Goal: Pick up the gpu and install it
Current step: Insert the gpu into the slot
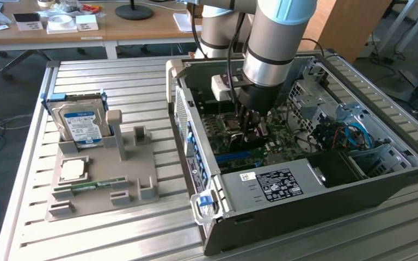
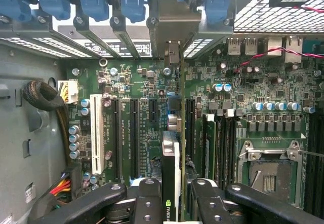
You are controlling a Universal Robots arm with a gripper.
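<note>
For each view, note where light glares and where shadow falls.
Exterior view: daylight glares off the slatted table; the computer case is shaded inside. Wrist view: the motherboard is evenly lit; the end effector gripping the gpu looks dark.

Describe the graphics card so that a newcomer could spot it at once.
Find the open dark metal computer case and the green motherboard inside it. Over its row of long slots stands the thin black graphics card, edge-on. Unlike the seated memory sticks alongside, it is clamped between black jaws.
</note>
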